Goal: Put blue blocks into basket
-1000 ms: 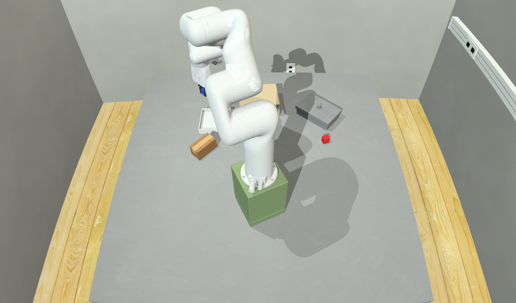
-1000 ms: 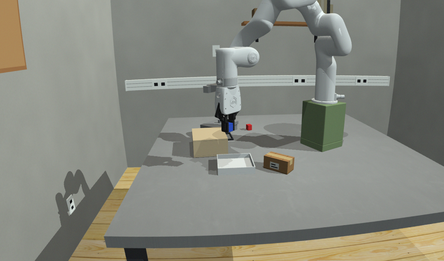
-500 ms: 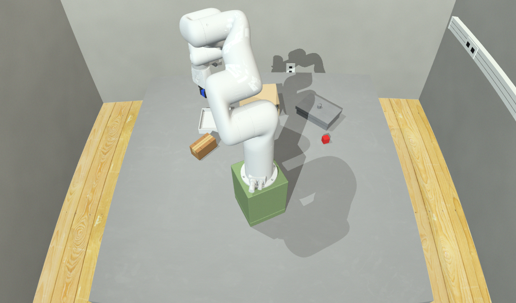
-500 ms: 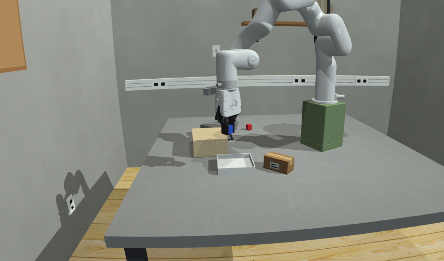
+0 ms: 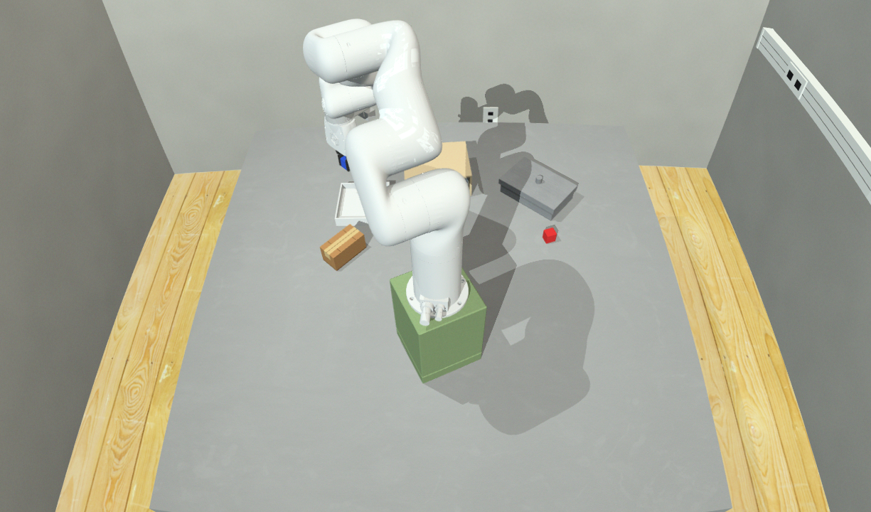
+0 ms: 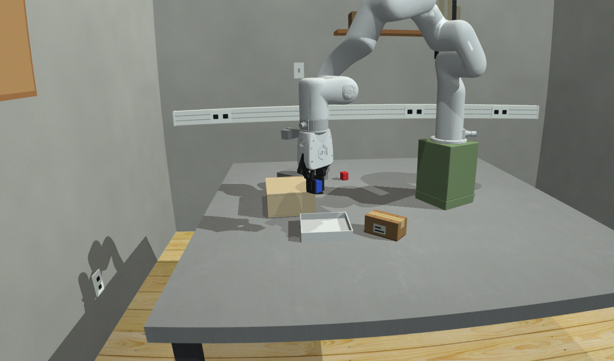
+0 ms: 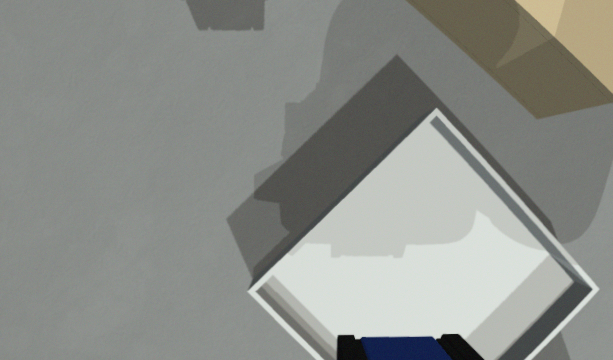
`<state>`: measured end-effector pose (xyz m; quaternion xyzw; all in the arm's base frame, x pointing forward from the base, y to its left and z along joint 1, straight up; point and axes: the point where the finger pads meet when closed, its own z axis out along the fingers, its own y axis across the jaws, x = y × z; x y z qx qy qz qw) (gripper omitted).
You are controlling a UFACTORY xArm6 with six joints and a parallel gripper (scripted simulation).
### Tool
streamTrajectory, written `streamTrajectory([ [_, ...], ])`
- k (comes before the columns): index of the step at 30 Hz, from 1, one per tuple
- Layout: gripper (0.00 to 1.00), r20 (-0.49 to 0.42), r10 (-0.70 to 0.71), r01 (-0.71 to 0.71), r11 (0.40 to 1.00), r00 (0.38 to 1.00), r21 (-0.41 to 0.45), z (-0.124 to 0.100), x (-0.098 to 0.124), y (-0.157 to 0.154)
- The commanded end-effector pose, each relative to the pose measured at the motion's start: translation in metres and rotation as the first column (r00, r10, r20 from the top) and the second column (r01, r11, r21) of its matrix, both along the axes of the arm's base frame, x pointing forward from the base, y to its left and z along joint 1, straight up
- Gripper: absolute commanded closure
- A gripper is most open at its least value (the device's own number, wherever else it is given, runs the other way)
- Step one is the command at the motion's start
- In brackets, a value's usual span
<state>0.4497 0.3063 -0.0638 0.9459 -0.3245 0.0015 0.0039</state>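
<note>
My gripper (image 6: 318,187) (image 7: 401,345) is shut on a blue block (image 5: 344,162) (image 6: 319,184) (image 7: 401,350) and holds it in the air above the white basket (image 5: 340,207) (image 6: 326,235) (image 7: 411,295), over its middle. The basket looks empty. The light wooden cabinet (image 5: 455,158) (image 6: 285,199) (image 7: 576,45) stands just behind the basket; the arm hides its drawer front in the top view. The grey metal box (image 5: 538,192) has its lid with a knob (image 5: 540,179) on top.
A red block (image 5: 549,235) (image 6: 344,175) lies on the table near the metal box. A brown cardboard box (image 5: 343,246) (image 6: 385,225) lies beside the basket. The arm's green pedestal (image 5: 438,331) (image 6: 445,172) stands mid-table.
</note>
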Motion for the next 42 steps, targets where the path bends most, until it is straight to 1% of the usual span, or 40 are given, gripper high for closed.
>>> streamTrajectory([
  [1,1.0,0.003,0.0,0.0,1.0,1.0,0.002,-0.007,0.002,0.001],
  [11,1.0,0.003,0.0,0.0,1.0,1.0,0.002,-0.03,0.002,0.001],
  [13,1.0,0.003,0.0,0.0,1.0,1.0,0.002,-0.03,0.002,0.001],
  [28,1.0,0.003,0.0,0.0,1.0,1.0,0.002,-0.066,0.003,0.001],
  [30,1.0,0.003,0.0,0.0,1.0,1.0,0.002,-0.066,0.003,0.001],
  [42,1.0,0.003,0.0,0.0,1.0,1.0,0.002,-0.091,0.003,0.001],
])
